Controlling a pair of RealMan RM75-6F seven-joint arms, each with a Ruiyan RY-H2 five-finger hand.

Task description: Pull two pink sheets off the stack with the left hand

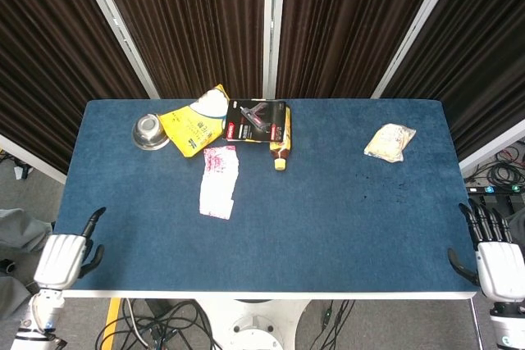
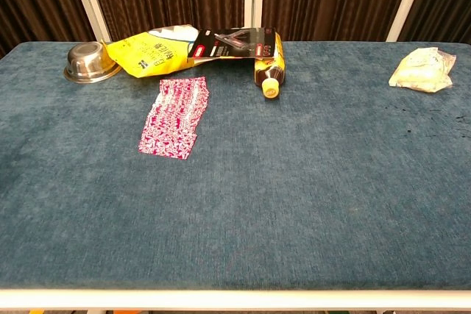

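Guessing the empty, partly curled left hand (image 1: 61, 256) at the tabletop's near-left corner drags the whole pink stack (image 1: 219, 182), thin sheets cling

A blue table (image 1: 328, 211) carries a pink sheet stack (image 1: 219, 182) left of centre; at eleven o'clock lie a steel bowl (image 1: 148, 131), yellow bag (image 1: 193, 127), black box (image 1: 257, 120) and bottle (image 1: 280, 153); a wrapped packet (image 1: 390, 142) lies at two.

bg: dark brown curtains (image 1: 189, 22) | white poles (image 1: 115, 26) | blue table (image 1: 328, 227) | cables on floor (image 1: 156, 329)
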